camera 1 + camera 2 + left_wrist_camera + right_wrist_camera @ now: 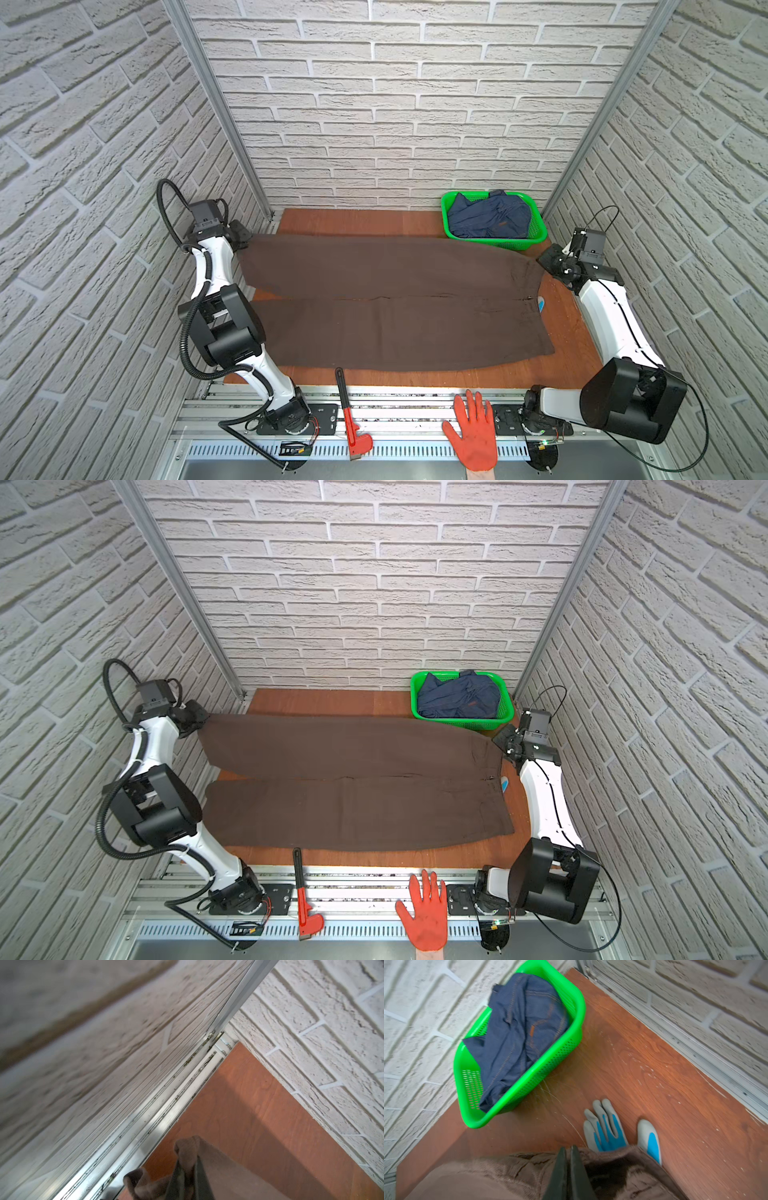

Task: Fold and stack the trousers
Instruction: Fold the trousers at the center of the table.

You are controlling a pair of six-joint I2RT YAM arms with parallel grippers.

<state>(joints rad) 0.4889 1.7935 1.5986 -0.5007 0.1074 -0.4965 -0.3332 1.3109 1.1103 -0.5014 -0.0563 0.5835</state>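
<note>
The dark brown trousers (395, 307) lie spread across the wooden table (353, 220), legs to the left and waist to the right. My left gripper (242, 241) is at the far left, shut on the hem corner of the far leg. In the left wrist view the brown cloth (187, 1149) bunches out past the closed jaws. My right gripper (545, 261) is shut on the far corner of the waistband (612, 1169). The far edge of the trousers runs stretched between the two grippers in both top views.
A green basket (515, 243) holding a dark blue denim garment (490, 216) stands at the back right, close to the right gripper. A grey-blue glove (606, 1126) lies partly under the waistband. On the front rail are a red pipe wrench (349, 411) and an orange-gloved hand (473, 432).
</note>
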